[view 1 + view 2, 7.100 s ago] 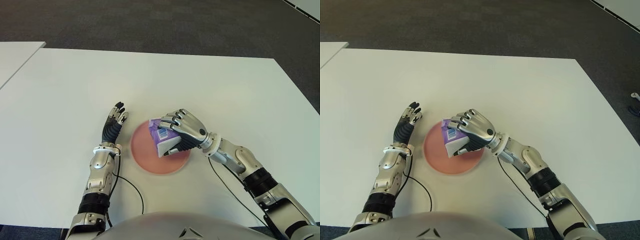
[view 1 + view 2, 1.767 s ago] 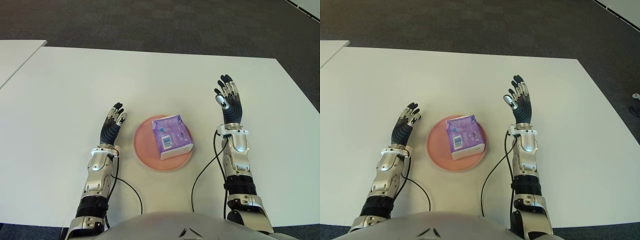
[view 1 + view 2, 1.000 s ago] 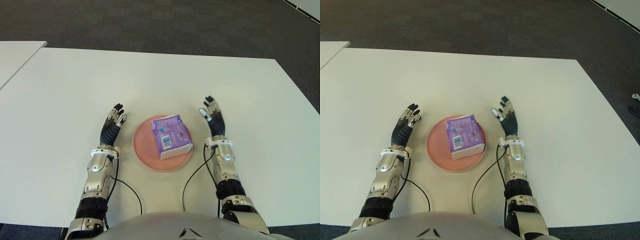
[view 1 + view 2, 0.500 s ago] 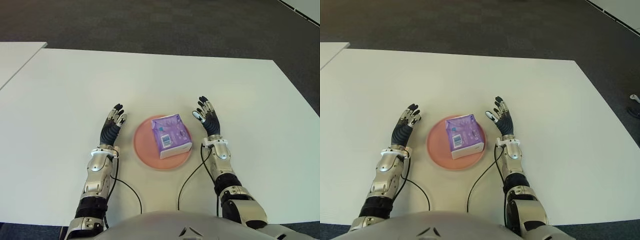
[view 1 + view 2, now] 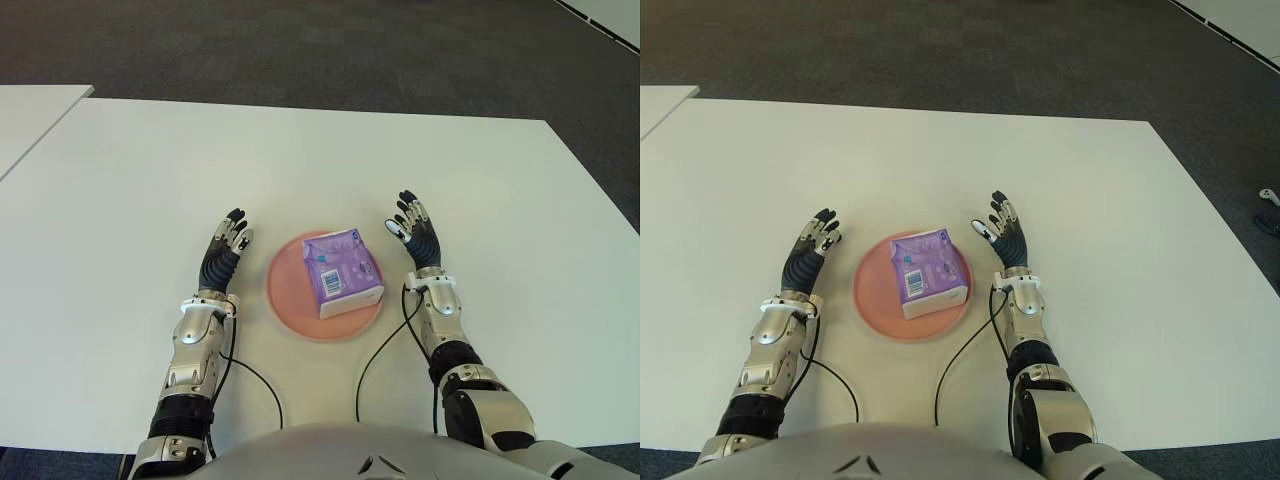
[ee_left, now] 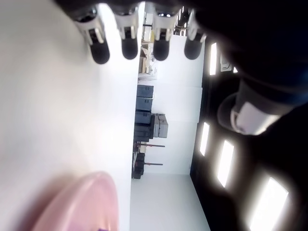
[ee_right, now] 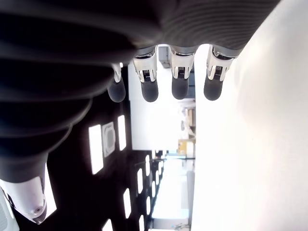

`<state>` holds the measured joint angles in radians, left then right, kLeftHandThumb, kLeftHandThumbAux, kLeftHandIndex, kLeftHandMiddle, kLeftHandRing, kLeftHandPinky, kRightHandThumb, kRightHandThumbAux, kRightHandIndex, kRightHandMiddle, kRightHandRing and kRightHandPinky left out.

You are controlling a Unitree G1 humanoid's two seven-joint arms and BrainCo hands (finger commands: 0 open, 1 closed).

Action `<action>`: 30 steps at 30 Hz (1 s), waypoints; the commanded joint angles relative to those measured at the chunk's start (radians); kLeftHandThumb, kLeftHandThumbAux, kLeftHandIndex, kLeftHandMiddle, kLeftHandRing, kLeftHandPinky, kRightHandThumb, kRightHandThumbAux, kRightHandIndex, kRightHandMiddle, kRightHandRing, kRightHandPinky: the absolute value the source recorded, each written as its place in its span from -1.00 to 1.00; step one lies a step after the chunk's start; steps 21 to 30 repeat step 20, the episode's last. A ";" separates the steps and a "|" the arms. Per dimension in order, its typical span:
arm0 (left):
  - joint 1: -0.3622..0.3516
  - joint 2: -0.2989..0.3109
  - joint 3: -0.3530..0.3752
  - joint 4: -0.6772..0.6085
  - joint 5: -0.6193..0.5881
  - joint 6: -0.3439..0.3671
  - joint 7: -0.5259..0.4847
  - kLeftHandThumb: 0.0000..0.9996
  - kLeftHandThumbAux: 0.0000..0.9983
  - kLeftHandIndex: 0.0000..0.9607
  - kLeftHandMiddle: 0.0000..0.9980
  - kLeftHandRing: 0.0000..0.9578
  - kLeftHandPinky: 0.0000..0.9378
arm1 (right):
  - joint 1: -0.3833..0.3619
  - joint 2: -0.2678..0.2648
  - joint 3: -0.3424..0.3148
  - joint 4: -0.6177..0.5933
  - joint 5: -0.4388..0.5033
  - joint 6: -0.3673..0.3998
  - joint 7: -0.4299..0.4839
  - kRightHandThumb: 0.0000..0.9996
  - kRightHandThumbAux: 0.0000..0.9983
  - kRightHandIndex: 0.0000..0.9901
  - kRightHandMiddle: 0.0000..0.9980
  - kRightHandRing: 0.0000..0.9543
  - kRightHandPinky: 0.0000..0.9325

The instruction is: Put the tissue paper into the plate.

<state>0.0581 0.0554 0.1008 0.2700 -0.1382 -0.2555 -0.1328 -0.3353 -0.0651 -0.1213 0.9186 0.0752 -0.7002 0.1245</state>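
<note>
**Tissue pack sits in the plate, both hands empty beside it**

And there it is: the purple tissue paper pack point(image 5: 343, 272) lies flat inside the pink plate point(image 5: 285, 300), a touch toward the robot's right half of the dish, one corner reaching close to the rim but not hanging over that I can make out. Barcode label faces up. By the look of it the job is done, because the pack rests entirely on the plate with nothing holding it.

The right hand point(image 5: 416, 236) shows just beside the plate on its right, fingers stretched out straight and spread, gripping nothing; its wrist view confirms four straight fingers with only table under them. It stands apart from the pack, no contact.

The left hand point(image 5: 224, 252) mirrors it on the plate's left side, also extended and empty, the plate's pink edge just peeking into its wrist view. The two hands flank the dish, palms roughly facing inward, which reads as a neutral, hands-off pose.

The white table point(image 5: 120, 180) carries nothing else nearby. Thin black cables point(image 5: 375, 350) trail from each wrist toward the body.
</note>
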 commanded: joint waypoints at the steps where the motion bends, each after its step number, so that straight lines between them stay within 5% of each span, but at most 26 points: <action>1: 0.023 0.003 -0.001 0.016 -0.001 0.035 -0.010 -1.00 0.04 -1.00 -1.00 -1.00 -1.00 | 0.072 0.013 -0.009 0.070 0.002 0.015 -0.002 -1.00 0.25 -1.00 -1.00 -1.00 -1.00; 30: 0.026 0.004 -0.005 0.002 0.004 0.041 -0.008 -1.00 0.05 -1.00 -1.00 -1.00 -1.00 | 0.140 0.023 0.000 -0.041 -0.015 0.027 -0.019 -1.00 0.29 -1.00 -1.00 -1.00 -1.00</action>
